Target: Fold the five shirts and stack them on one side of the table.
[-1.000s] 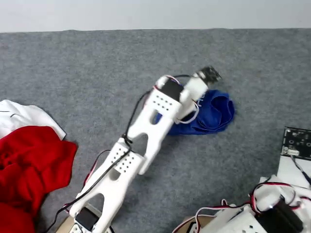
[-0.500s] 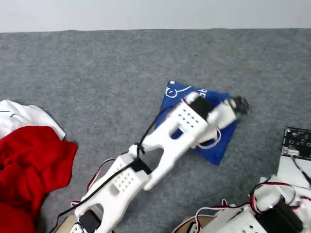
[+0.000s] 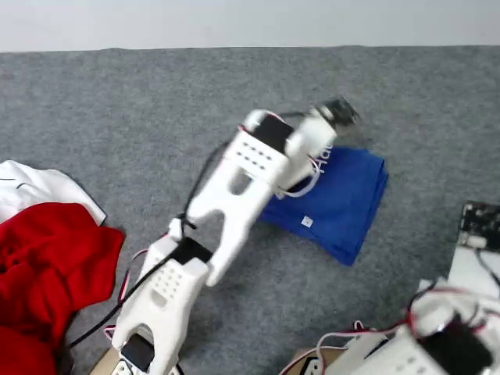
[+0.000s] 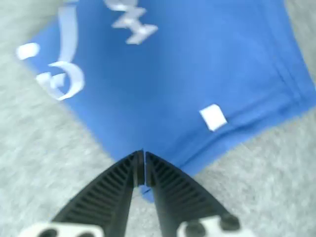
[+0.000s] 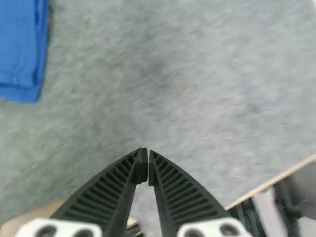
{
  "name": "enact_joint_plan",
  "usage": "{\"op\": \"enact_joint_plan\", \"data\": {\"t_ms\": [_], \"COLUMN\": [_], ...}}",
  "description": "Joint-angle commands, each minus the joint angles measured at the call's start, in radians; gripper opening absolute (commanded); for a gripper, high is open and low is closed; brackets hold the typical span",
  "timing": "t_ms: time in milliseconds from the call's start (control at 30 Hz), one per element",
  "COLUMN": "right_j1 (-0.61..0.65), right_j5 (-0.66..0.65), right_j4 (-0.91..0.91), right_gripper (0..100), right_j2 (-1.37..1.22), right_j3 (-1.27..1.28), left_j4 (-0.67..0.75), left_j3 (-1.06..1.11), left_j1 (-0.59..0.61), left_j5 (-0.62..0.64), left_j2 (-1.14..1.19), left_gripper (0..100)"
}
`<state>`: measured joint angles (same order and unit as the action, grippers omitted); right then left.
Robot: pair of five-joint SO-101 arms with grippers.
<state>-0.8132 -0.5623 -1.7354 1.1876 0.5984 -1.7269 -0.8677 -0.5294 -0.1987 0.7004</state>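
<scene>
Shirt point(image 3: 344, 199) is lying flat just ahead of left claw point(image 4: 143, 170), tips over its near edge; I'm reading both claws clenched empty, right claw point(image 5: 144, 168) sitting well apart.

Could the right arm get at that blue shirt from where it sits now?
Probably yes: only bare grey mat lies between the right end effector and the near edge of the blue shirt. The left arm hangs over its far part, which might crowd things.

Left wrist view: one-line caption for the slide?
Left gripper, shut, above an edge of the folded blue shirt lying flat on the grey table.
</scene>
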Motion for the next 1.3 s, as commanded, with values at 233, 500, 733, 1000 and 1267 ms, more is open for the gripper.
{"op": "enact_joint_plan", "data": {"t_ms": [233,500,733,1000,1267], "right_j1": [0.374,0.552,0.607,0.624,0.687], "right_j5": [0.275,0.427,0.534,0.535,0.568], "right_j4": [0.105,0.302,0.352,0.311,0.318], "right_gripper": [1.6,10.7,16.9,16.9,16.9], "right_j2": [-0.53,-0.928,-1.303,-1.589,-1.666], "right_j3": [-0.192,-0.376,-0.667,-0.962,-1.005], "left_j4": [-0.029,-0.028,-0.028,-0.028,-0.026], "left_j3": [0.142,0.378,0.487,0.561,0.593], "left_j1": [0.181,0.443,0.657,0.76,0.76], "left_j5": [0.097,0.094,0.092,0.091,0.089], "left_j2": [-0.382,-0.626,-0.755,-0.755,-0.753], "left_gripper": [1,1,1,1,1]}}
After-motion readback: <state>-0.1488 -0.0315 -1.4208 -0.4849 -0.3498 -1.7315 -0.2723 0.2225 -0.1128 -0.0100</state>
